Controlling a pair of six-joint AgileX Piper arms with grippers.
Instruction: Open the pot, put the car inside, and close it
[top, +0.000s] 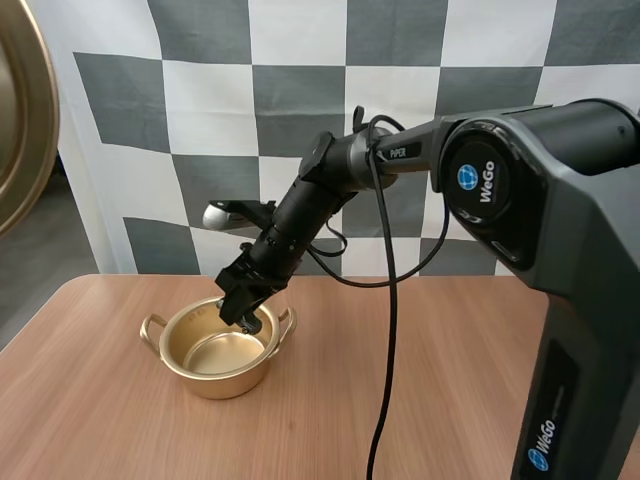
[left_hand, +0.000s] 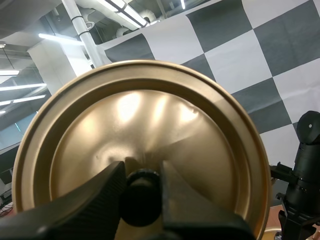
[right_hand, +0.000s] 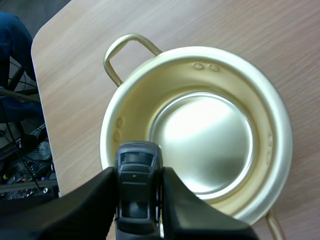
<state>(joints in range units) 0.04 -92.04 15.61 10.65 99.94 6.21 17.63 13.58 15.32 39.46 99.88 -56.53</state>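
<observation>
A gold pot (top: 218, 352) with two loop handles stands open on the wooden table, its inside bare. My right gripper (top: 247, 318) hangs just over the pot's rim, shut on a small dark toy car (right_hand: 137, 187), which the right wrist view shows pinched above the pot (right_hand: 200, 75). The gold lid (left_hand: 140, 145) is held up in the air by my left gripper (left_hand: 140, 196), whose fingers pinch its black knob (left_hand: 141, 197). The lid's edge (top: 22, 110) shows at the far left of the high view, well above the table.
The wooden table (top: 420, 400) stretches to the right of the pot and in front of it. Its left edge and rounded corner (right_hand: 42, 45) lie close to the pot's handle (right_hand: 120, 47). A person's blue trouser leg shows beyond that edge.
</observation>
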